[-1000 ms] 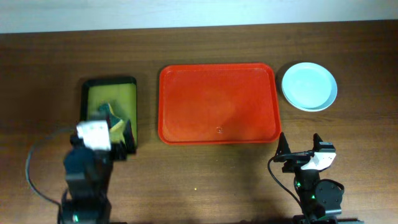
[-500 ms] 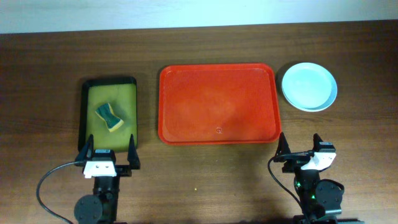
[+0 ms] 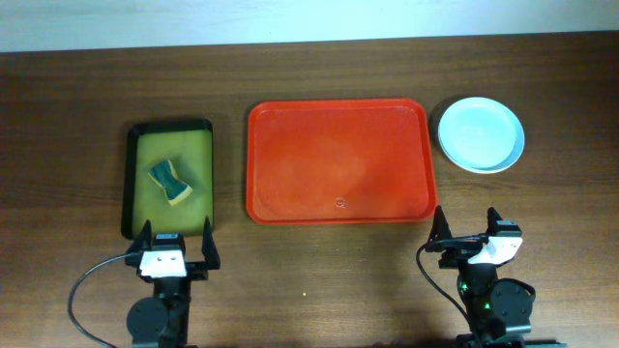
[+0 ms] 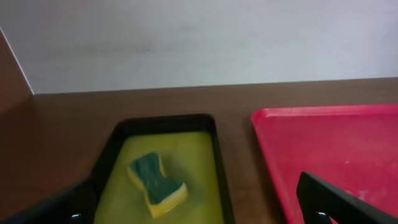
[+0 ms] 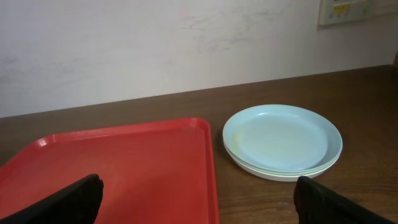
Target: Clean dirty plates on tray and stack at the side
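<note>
- Dark brown wooden surface [image 3: 77, 97], with a white wall behind its far edge.
- Large red rectangular plastic tray [image 3: 338, 162] with rounded corners and a raised rim lies at the middle of the surface, long side parallel to the front edge. A small dark speck [image 3: 340, 202] sits on its floor near the front rim.
- Round shallow plates [image 3: 482, 134] are stacked on the surface toward the right edge, level with the tray's far right corner. The stack is just beside the tray's right rim, with a thin strip of wood between them.
- The top plate is pale blue-green and looks clean. In the right wrist view a whiter rim shows under it. I cannot tell the exact count of the stack.
- Smaller black-rimmed rectangular tray [image 3: 170, 124] with a yellow-green inside lies toward the left edge, apart from the red tray.
- Green and yellow waisted sponge [image 3: 169, 183] lies flat in this smaller tray, slightly toward its front half.
- Left jaws: near the front edge, just in front of the black-rimmed tray's front rim; spread wide, nothing between them.
- Right jaws: near the front edge, in front of the red tray's front right corner; spread wide, nothing between them, well short of the plates.
</note>
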Available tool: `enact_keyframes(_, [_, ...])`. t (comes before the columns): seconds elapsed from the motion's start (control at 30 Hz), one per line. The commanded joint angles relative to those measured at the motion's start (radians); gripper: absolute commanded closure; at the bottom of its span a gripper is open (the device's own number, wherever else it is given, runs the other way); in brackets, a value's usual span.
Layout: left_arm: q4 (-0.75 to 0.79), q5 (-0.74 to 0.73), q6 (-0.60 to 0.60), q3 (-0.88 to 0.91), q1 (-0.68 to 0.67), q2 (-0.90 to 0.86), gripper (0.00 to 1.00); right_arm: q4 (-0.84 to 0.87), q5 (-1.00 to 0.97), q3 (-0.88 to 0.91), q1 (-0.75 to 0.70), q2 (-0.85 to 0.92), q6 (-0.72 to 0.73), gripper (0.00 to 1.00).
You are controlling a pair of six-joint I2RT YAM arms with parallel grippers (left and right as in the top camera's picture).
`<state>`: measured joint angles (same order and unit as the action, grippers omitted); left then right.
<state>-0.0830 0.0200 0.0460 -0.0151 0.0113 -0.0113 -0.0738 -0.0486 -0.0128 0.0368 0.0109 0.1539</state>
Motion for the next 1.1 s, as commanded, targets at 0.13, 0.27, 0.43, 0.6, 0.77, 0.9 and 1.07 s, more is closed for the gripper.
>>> enact_keyframes(0.13, [-0.002,0.020,0.015,0.006,-0.002,0.006,0.01,-0.004,-0.009,0.007,-0.006,-0.007,0.001,0.01])
enact_keyframes(0.27, [-0.001,0.036,-0.058,0.006,-0.002,0.006,0.01,-0.004,-0.009,0.007,-0.006,-0.007,0.001,0.01])
enact_keyframes(0.43, [0.000,0.025,-0.057,0.006,-0.002,0.006,0.01,-0.004,-0.009,0.007,-0.006,-0.007,0.001,0.01])
enact_keyframes(0.6, [0.000,0.021,-0.057,0.006,-0.002,0.006,0.01,-0.004,-0.009,0.007,-0.006,-0.007,0.001,0.01])
enact_keyframes(0.77, [0.000,0.021,-0.057,0.006,-0.002,0.006,0.01,-0.004,-0.009,0.007,-0.006,-0.007,0.001,0.01])
enact_keyframes(0.9, [0.000,0.021,-0.057,0.006,-0.002,0.006,0.01,-0.004,-0.009,0.007,-0.006,-0.007,0.001,0.01])
enact_keyframes(1.07, [0.000,0.021,-0.057,0.006,-0.002,0.006,0.01,-0.004,-0.009,0.007,-0.006,-0.007,0.001,0.01])
